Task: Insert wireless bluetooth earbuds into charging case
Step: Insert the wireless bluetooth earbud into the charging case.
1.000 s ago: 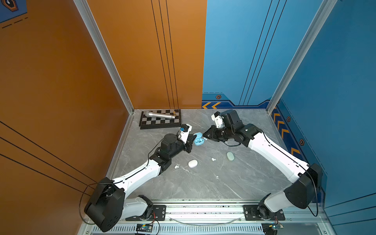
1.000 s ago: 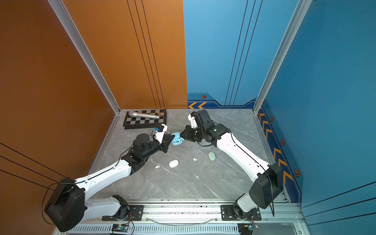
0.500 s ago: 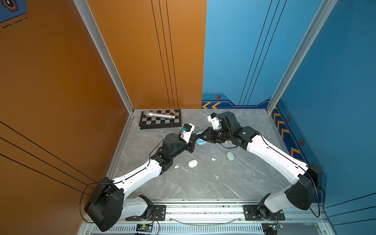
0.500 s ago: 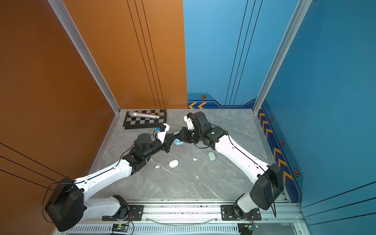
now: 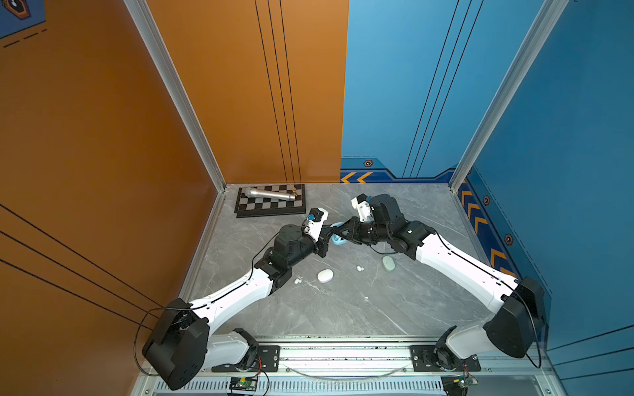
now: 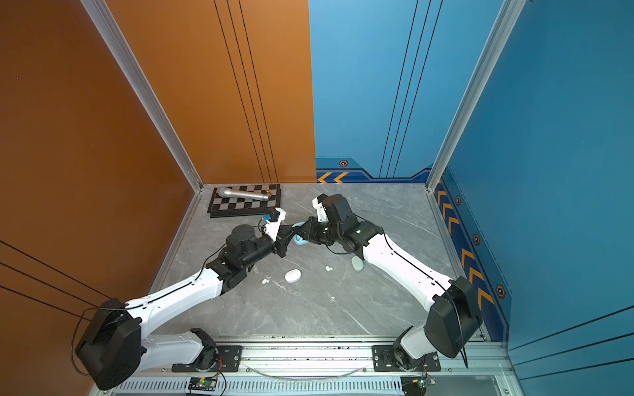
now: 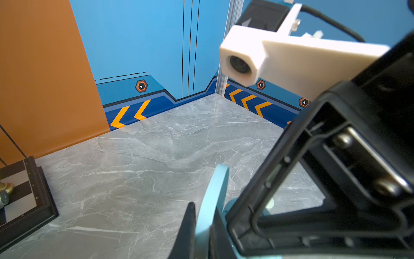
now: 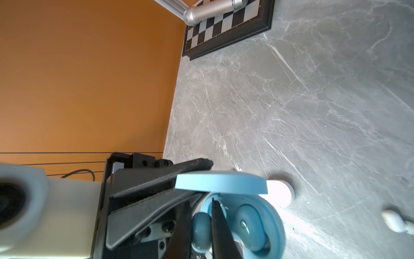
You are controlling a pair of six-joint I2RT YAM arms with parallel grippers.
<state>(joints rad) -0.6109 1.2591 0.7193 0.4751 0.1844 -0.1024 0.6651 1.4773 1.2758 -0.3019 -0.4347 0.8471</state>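
Note:
The pale blue charging case is held open in the air above the table, between both grippers. My left gripper is shut on its raised lid. My right gripper is shut on a pale blue earbud, held at the rim of the case's base. A second blue earbud sits in a socket of the base. Both top views show the fingertips meeting over the case.
A white case and a mint green case lie shut nearer the front. Pale loose earbuds lie at two spots. A chessboard with a silver microphone fills the back left corner.
My right gripper has moved left with the blue earbud, from just beside the case to its open base. The left arm has shifted only slightly.

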